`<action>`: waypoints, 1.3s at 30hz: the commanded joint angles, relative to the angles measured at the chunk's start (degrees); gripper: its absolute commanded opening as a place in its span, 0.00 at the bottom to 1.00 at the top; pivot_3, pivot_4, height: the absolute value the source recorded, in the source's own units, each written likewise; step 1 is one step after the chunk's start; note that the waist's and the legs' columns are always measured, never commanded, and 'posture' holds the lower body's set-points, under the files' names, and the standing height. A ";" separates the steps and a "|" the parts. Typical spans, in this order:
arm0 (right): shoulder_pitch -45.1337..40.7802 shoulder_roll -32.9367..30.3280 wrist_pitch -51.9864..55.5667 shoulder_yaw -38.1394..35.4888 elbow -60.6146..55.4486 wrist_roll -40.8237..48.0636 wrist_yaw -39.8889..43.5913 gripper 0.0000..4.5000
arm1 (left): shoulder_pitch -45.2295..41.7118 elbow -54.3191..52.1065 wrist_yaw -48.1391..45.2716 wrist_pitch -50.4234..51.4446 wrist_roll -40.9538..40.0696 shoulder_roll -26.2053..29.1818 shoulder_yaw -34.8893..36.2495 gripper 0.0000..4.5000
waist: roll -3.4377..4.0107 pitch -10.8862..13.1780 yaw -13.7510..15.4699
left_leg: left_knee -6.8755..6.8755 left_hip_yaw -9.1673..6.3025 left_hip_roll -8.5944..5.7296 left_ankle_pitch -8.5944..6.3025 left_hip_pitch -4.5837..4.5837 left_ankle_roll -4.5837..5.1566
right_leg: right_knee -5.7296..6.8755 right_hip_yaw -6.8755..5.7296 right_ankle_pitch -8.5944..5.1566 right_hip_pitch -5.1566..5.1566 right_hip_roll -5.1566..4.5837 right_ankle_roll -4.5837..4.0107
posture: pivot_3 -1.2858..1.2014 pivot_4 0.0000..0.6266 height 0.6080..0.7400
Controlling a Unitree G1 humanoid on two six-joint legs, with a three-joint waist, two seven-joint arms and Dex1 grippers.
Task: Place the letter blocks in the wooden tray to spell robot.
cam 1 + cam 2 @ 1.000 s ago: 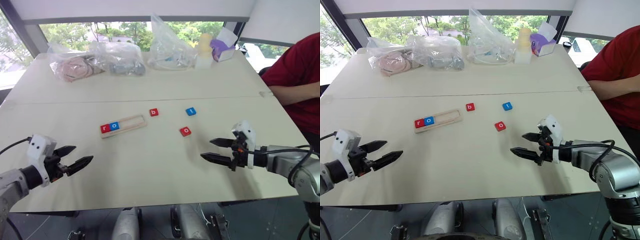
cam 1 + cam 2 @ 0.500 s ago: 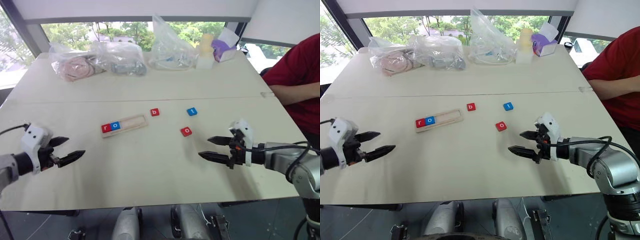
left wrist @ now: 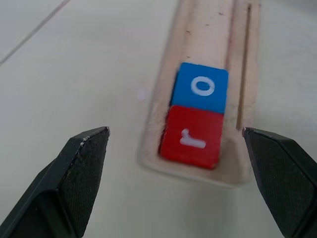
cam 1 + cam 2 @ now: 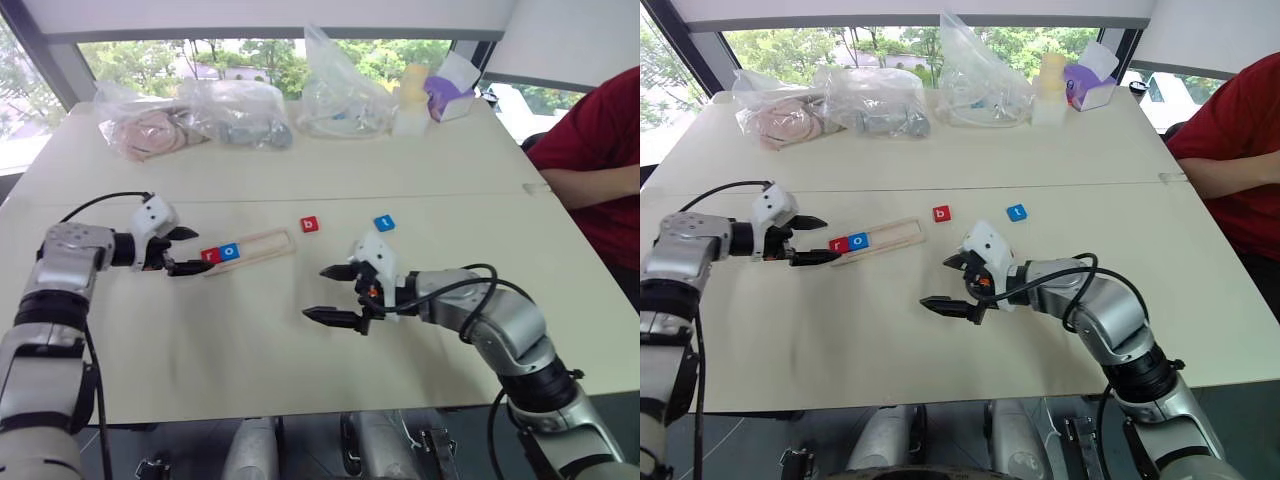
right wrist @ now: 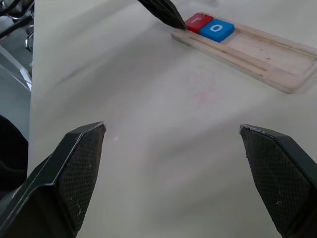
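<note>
Your left hand (image 4: 186,250) is hovering open at the tray's (image 4: 262,244) end holding the red r (image 4: 210,256) and blue o (image 4: 230,251). Your right hand (image 4: 336,294) is hanging open over the counter (image 4: 200,340).

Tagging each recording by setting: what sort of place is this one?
Probably an office or lab room set up for tabletop tests: a pale table by big windows with trees outside, bagged supplies along its far edge, and a seated person alongside.

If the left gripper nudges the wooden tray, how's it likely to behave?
The tray looks thin, shallow and light, so it would probably slide on the smooth table rather than tip. It looks rigid, so it should move as one piece. The r block and o block sit loose inside; the rim likely carries them along.
</note>
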 commanded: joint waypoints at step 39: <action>12.06 -11.43 2.63 -24.12 -4.40 3.86 -1.89 1.00 | 8.26 -26.24 -9.49 3.01 2.63 -8.48 -6.09 0.70 | -0.05 -0.06 -0.04 | 0.04 -0.23 0.03 0.00 0.25 0.00 | 0.12 0.01 -0.02 0.27 0.12 0.03 | 0.52 0.24 0.98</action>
